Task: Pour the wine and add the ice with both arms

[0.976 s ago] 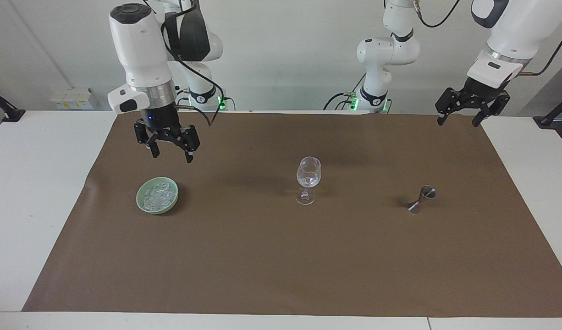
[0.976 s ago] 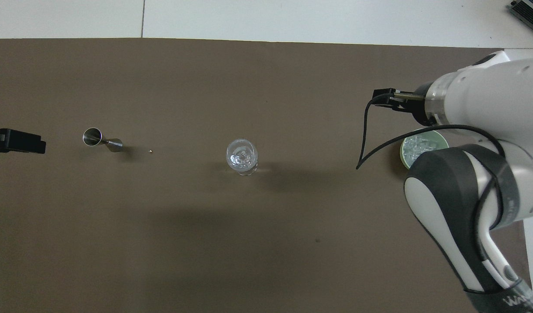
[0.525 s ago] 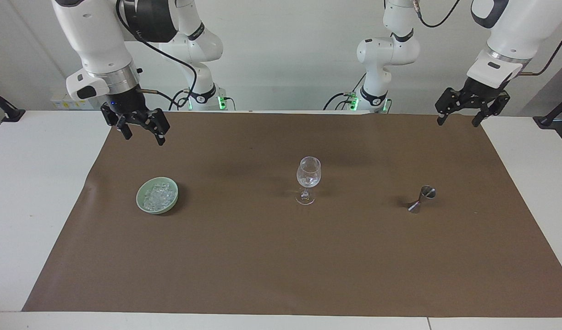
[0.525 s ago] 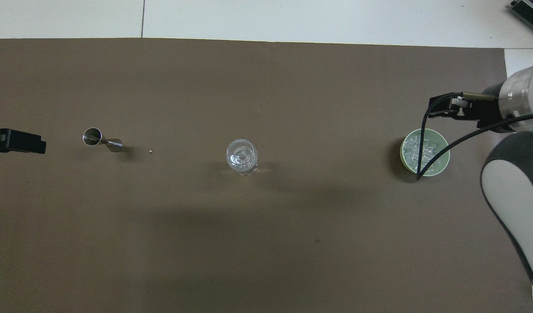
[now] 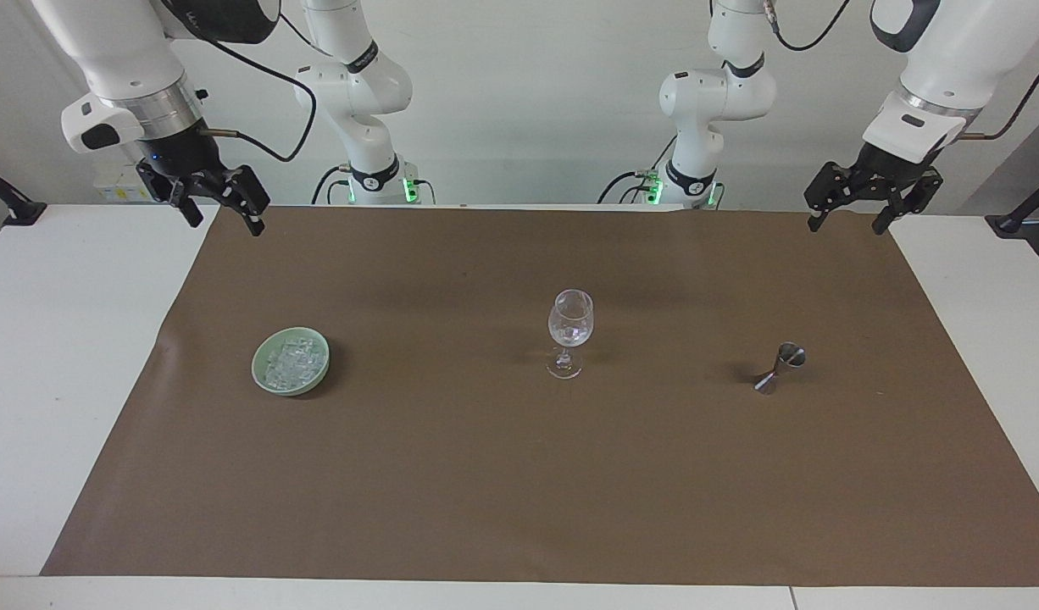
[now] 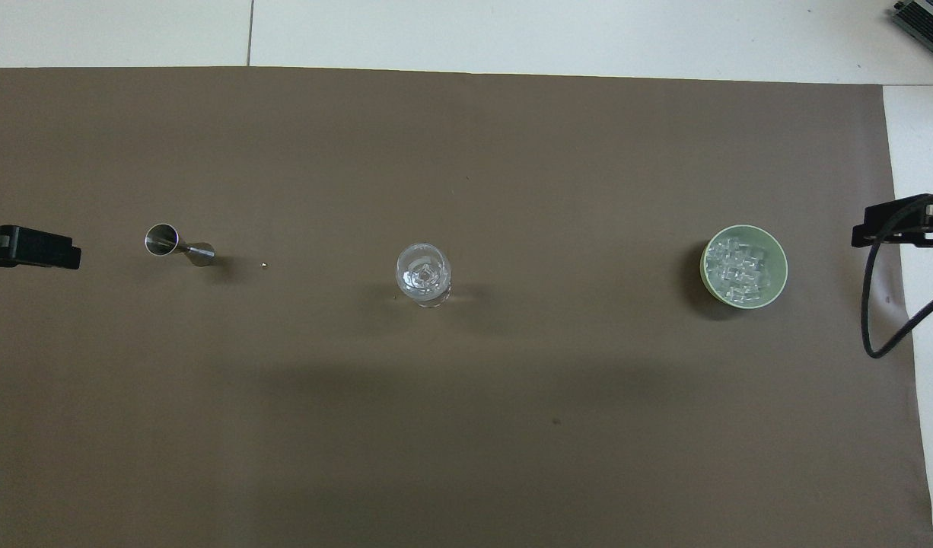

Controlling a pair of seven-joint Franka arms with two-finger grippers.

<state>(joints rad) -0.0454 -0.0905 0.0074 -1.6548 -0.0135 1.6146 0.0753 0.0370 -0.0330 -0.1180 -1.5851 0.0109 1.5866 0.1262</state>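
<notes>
We have swung our right gripper (image 5: 219, 206) away from the pale green bowl of ice (image 5: 291, 362) toward ten o'clock, jaws open and empty; our left gripper (image 5: 854, 209) waits open at two o'clock, and the clear wine glass (image 5: 570, 332) looks served.

Both views are evenly and brightly lit from above, with no harsh glare. Broad, soft shadows lie across the brown mat (image 5: 519, 474), and a small darker one sits beside the bowl (image 6: 778, 262). The glass (image 5: 570, 326) shows faint highlights; focus is sharp to the edges, without visible distortion.
</notes>
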